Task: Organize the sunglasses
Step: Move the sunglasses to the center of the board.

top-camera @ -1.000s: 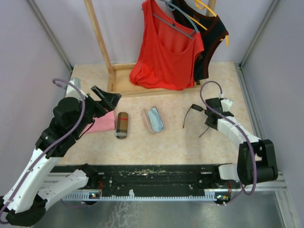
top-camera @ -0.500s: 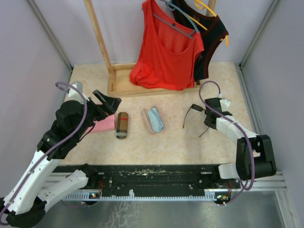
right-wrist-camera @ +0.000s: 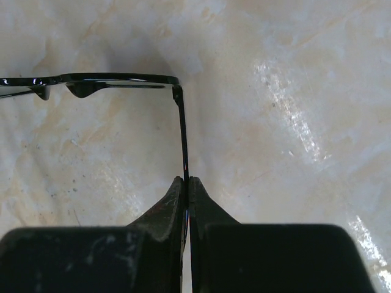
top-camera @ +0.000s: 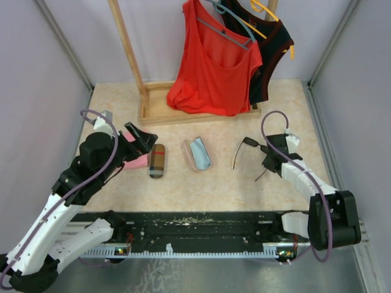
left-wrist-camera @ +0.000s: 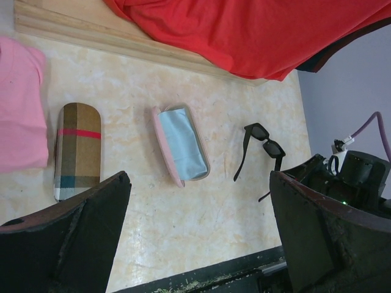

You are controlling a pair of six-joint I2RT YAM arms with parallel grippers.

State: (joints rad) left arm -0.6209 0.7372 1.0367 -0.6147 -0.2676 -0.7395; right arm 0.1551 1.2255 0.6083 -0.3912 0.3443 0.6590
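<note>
The black-framed sunglasses (top-camera: 247, 146) lie unfolded on the marbled table, right of centre, and also show in the left wrist view (left-wrist-camera: 261, 138). My right gripper (top-camera: 267, 160) is shut on one thin arm of the sunglasses (right-wrist-camera: 182, 134), its jaws (right-wrist-camera: 186, 183) pinched together around it. The front of the frame (right-wrist-camera: 116, 79) stretches to the left, just off the table. My left gripper (top-camera: 142, 135) hangs open above the table's left side with nothing between its fingers (left-wrist-camera: 198, 178).
A brown plaid case (top-camera: 157, 160) lies shut next to an open pink case (top-camera: 198, 154) with pale blue lining. A pink cloth (top-camera: 131, 159) lies under my left arm. Behind stands a wooden rack base (top-camera: 159, 110) with a red top (top-camera: 214, 67) hanging over it.
My right gripper has closed onto the sunglasses' arm, and the sunglasses have shifted slightly left. My left arm has moved a little lower, still open.
</note>
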